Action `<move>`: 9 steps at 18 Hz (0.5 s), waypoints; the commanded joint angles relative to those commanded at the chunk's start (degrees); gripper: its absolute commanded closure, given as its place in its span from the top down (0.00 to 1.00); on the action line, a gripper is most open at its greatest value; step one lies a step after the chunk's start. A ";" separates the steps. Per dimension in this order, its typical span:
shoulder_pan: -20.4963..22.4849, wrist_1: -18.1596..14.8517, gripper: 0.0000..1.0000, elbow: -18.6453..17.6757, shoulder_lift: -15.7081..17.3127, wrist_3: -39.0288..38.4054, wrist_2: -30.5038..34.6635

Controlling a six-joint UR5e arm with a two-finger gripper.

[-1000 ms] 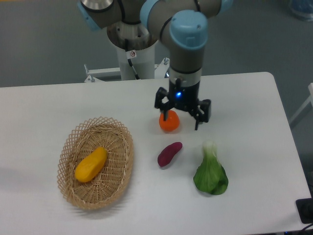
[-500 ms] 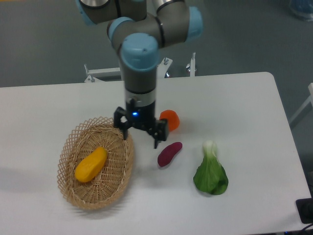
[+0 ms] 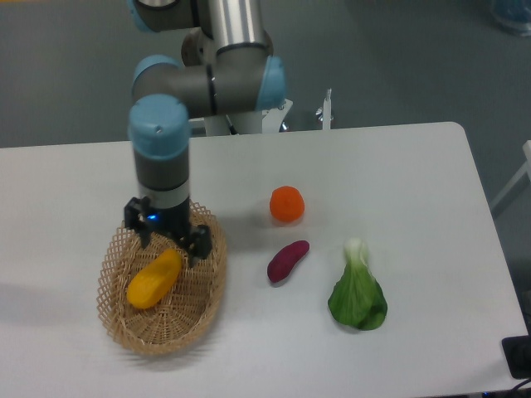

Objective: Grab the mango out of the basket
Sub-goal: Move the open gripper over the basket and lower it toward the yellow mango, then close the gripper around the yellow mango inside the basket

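Basket [image 3: 124,332]: a tan wicker oval sits nearest the camera on the left of the white counter [image 3: 431,191], its lattice rim open all round.
Mango [image 3: 154,279]: the yellow-orange fruit lies aslant inside the basket, resting on the woven floor, not yet lifted.
Tool [image 3: 167,241]: poised over the basket's far half, just above the mango's upper end, fingers spread and holding nothing.
Bok choy [image 3: 358,292]: a leafy green lies on the right, well apart from the basket.
Sweet potato [image 3: 287,260]: the purple tuber rests between the basket and the greens.
Orange [image 3: 287,204]: the round citrus sits farther back, beside no other item.
Risk: a descent near the fruit's tip rather than its middle could let the smooth skin slip out; a finger catching the rim could drag the light basket.
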 joint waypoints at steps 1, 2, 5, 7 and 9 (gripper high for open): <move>-0.53 1.23 1.00 -0.09 -1.40 -0.09 0.17; -0.62 2.37 1.00 -0.09 -2.63 0.08 0.26; -0.62 2.91 1.00 0.00 -3.35 0.43 0.44; -0.62 2.91 1.00 0.00 -3.35 0.61 0.44; -0.62 3.00 1.00 0.26 -3.87 0.61 0.44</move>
